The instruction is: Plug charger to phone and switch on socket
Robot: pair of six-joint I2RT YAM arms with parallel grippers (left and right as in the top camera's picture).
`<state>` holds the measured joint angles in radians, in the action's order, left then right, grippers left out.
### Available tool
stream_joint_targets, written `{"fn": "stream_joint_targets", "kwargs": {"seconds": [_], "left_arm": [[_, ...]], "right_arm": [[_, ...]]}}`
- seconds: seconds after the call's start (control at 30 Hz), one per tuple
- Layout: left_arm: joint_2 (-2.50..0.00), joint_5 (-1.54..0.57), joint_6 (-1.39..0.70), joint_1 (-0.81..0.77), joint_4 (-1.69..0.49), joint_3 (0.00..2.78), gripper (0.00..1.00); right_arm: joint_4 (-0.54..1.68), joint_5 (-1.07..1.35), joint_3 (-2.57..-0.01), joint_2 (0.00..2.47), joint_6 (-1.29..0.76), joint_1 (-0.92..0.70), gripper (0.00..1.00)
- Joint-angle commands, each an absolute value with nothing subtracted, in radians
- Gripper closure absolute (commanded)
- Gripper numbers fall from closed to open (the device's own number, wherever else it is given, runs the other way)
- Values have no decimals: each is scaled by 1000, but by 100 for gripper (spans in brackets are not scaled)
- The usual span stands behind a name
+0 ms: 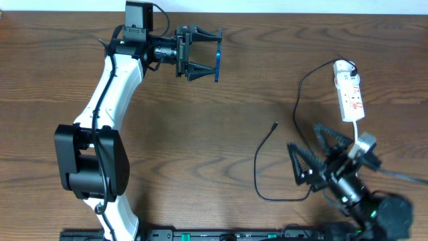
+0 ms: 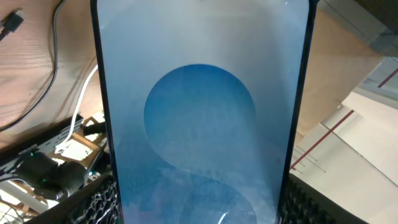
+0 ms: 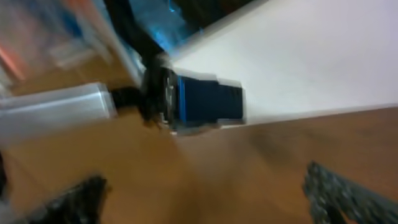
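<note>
Overhead, left end effector [image 1: 211,51] clamps phone [image 1: 217,60] edge-on; wrist view shows its screen [image 2: 199,112]; right end effector [image 1: 304,136] spread wide.

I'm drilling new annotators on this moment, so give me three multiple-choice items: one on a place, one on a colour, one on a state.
1. The charger's tip lies: A on the bare table; B plugged in; C pinched in fingers.
2. The socket body is: A black; B white; C blue.
3. The phone is: A lying flat; B held by the left gripper; C leaning upright unheld.
Key: 1 A, it rests on wood, touching nothing else; 2 B, white with red marks; 3 B, its fingers clamp the side edges.
</note>
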<state>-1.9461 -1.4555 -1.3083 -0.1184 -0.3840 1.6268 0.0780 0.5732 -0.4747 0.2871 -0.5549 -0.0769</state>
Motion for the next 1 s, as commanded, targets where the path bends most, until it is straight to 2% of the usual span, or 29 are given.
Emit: {"fn": "stream_joint_targets", "kwargs": {"seconds": [0.0, 0.13, 0.23, 0.33, 0.47, 0.6, 0.7, 0.73, 0.87, 0.97], "left_arm": [[-1932, -1484, -1300, -115, -376, 1634, 28], [-1932, -1485, -1303, -115, -376, 1634, 28], [-1932, -1485, -1303, -115, -376, 1634, 27], [-1932, -1485, -1303, -115, -376, 1634, 27], [-1932, -1485, -1303, -115, -376, 1634, 27], [-1932, -1485, -1303, -115, -376, 1634, 28], [-1932, -1484, -1303, -115, -376, 1634, 27], [-1932, -1484, -1303, -115, -376, 1634, 28], [-1932, -1483, -1303, -115, -376, 1634, 28], [-1932, -1483, -1303, -115, -376, 1634, 28]], "right_arm": [[194, 665, -700, 487, -304, -76, 1], [173, 919, -836, 654, -370, -77, 1], [-29, 1031, -850, 756, -500, -95, 1], [-173, 1065, -859, 847, -619, -135, 1], [-160, 1032, -937, 975, -627, -233, 1], [134, 859, -1112, 1102, -495, -327, 1], [504, 475, -1308, 1197, -376, -419, 1], [671, 211, -1417, 1255, -390, -480, 1], [916, -226, -1626, 1389, -510, -603, 1], [944, -312, -1705, 1472, -510, -666, 1]]}}
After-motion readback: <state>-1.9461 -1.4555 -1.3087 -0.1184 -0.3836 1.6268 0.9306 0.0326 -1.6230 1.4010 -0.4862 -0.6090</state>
